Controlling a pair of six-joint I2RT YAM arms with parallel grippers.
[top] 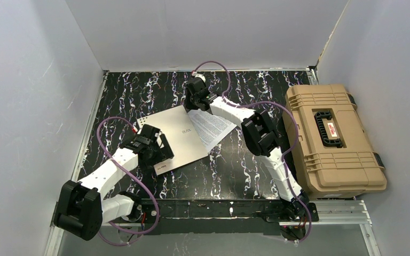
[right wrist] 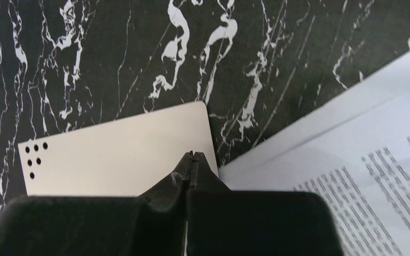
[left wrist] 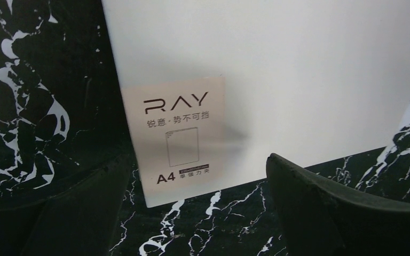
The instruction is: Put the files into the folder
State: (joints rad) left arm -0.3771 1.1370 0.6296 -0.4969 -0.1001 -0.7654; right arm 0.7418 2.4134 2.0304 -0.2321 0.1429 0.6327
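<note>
The tan folder lies closed and flat on the black marbled table. Its label reading RAY A4 sits at the near corner. The files, white sheets printed with black text, lie against the folder's right side. I cannot tell which lies on top. My left gripper is open and low over the table. Its fingers straddle the folder's near corner without touching it. My right gripper is shut, its tips over the folder's far corner, next to the files. Nothing shows between its jaws.
A bulky tan case with a black handle stands at the right, close to the right arm. White walls close in the table on three sides. Purple cables loop off both arms. A metal rail runs along the near edge.
</note>
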